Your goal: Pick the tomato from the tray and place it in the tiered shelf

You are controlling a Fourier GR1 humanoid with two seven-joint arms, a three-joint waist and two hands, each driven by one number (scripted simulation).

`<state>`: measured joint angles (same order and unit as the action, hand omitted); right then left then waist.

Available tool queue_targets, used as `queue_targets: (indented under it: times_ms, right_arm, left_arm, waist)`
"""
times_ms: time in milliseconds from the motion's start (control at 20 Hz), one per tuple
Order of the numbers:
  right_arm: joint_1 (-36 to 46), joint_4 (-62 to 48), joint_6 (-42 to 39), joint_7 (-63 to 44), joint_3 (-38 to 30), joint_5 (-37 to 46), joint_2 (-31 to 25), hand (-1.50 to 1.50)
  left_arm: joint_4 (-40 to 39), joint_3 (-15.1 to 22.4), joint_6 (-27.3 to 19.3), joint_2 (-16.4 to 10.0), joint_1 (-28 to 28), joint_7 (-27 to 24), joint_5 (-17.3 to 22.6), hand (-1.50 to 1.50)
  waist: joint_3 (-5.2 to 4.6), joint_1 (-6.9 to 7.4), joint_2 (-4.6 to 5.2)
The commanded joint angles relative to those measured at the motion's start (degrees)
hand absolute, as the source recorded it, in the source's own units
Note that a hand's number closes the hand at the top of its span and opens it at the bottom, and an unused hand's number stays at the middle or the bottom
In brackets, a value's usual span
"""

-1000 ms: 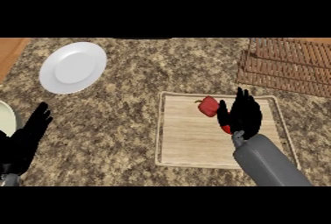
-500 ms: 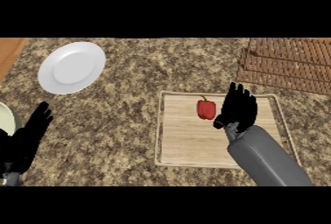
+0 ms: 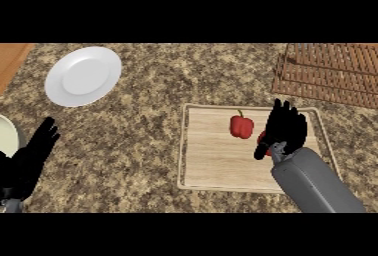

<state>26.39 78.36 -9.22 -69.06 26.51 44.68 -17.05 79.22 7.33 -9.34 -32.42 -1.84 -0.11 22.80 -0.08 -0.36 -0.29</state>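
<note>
Our right hand [image 3: 286, 129] slid back over the tray [image 3: 214, 167], fingers straight, half-hiding the tomato [image 3: 261, 137] (red pepper [image 3: 241, 126] beside it).

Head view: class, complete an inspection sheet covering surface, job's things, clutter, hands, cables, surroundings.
Surface: speckled counter.
Job's things: tray holding a red stemmed fruit; red bit half hidden under the right hand; shelf top right.
Clutter: white plate; second plate's edge at left.
Hands: right hand open over tray; left hand open, resting lower left.
Cables: nothing seen.
Surroundings: wood strip top left.
</note>
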Motion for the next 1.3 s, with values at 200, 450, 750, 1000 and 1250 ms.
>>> queue_targets:
  times_ms: [200, 450, 750, 1000, 1250]
  right_arm:
    - [-3.04, 5.44, -7.26, -10.13, -2.31, 3.76, 1.26, -1.5]
    - [-6.61, 1.42, -3.89, -3.89, -4.97, 6.14, 1.62, -1.5]
    - [-7.7, 1.8, -5.03, -3.14, -7.53, 7.35, 4.19, 1.5]
    - [-9.24, -1.62, -3.51, 4.23, -8.13, 10.15, 2.99, 1.5]
    - [-9.24, -0.07, -4.33, 3.93, -7.31, 13.77, 3.58, 1.5]
  left_arm:
    - [-1.66, -1.03, 0.8, 1.68, 1.11, -0.55, -1.5, 0.0]
    - [1.99, -1.7, 0.68, 1.18, 0.7, 2.84, -2.1, 0.0]
    - [2.14, -3.48, 1.01, 1.16, 1.07, 3.95, -2.75, 0.0]
    - [-0.61, -2.94, 1.85, 3.95, 1.21, 1.69, -4.62, 0.0]
    - [3.55, -4.42, 3.89, 2.27, -0.3, 5.3, -3.27, 0.0]
  waist:
    - [0.02, -0.1, 0.11]
    - [0.09, 0.36, 0.18]
    - [0.07, 0.38, 0.18]
    - [0.07, 0.4, 0.3]
    - [0.08, 0.47, 0.16]
